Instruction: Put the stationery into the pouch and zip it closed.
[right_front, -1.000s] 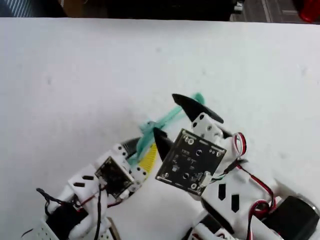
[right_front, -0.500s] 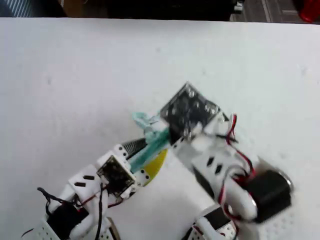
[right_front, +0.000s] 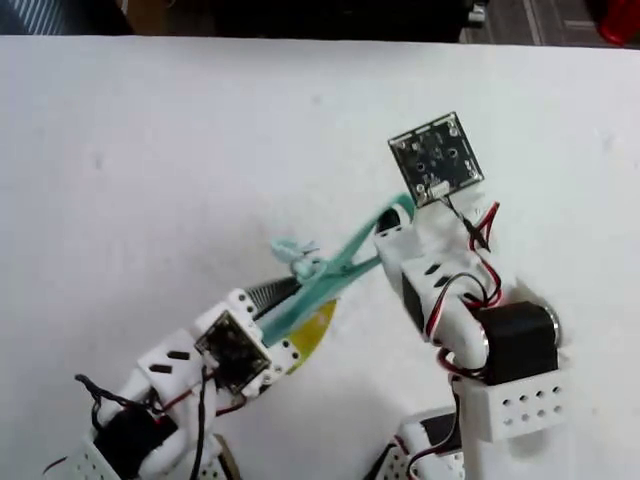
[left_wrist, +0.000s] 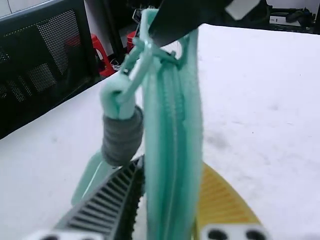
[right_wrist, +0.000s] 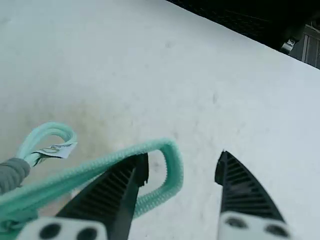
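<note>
– On the white table (right_front: 150, 150), what do we have, biggest first?

– The right arm (right_front: 470, 330) stands at the near right and the left arm (right_front: 170, 370) lies low at the near left. Strung between them is a slim teal mesh zip pouch (right_front: 335, 280), turned edge-up.

– Who holds it?

– The left gripper (right_front: 283, 318) is pinching the near end, with its black ribbed finger hard against the mesh. The right gripper (right_wrist: 182, 157) is spread wide at the far end. The pouch's rounded tip lies just beside one ribbed finger (right_wrist: 117, 192), the other finger is well apart, and nothing is clamped.

– And the yellow bit?

– That's the left gripper's other finger, across the pouch from the black one. I can't tell whether the stationery is inside.

– So it looks like zipping. Where's the pull?

– Partway along the upper edge there's a short grey sleeve (left_wrist: 121, 136) on a teal cord loop (right_wrist: 47, 132), with a small white tag (right_wrist: 56, 149) on the loop.

– How would you do it well?

– The left pinch should stay firm, since it's the anchor. The right gripper is at the tip, not the pull, so I'd bring it back to the grey sleeve. It should close squarely on that, not on loose cord. Then I'd draw straight along the zip line, away from the anchor, with the pouch kept taut. A sideways tug would likely twist the mesh and jam the slider, or drag the pouch out of the left pinch.
</note>
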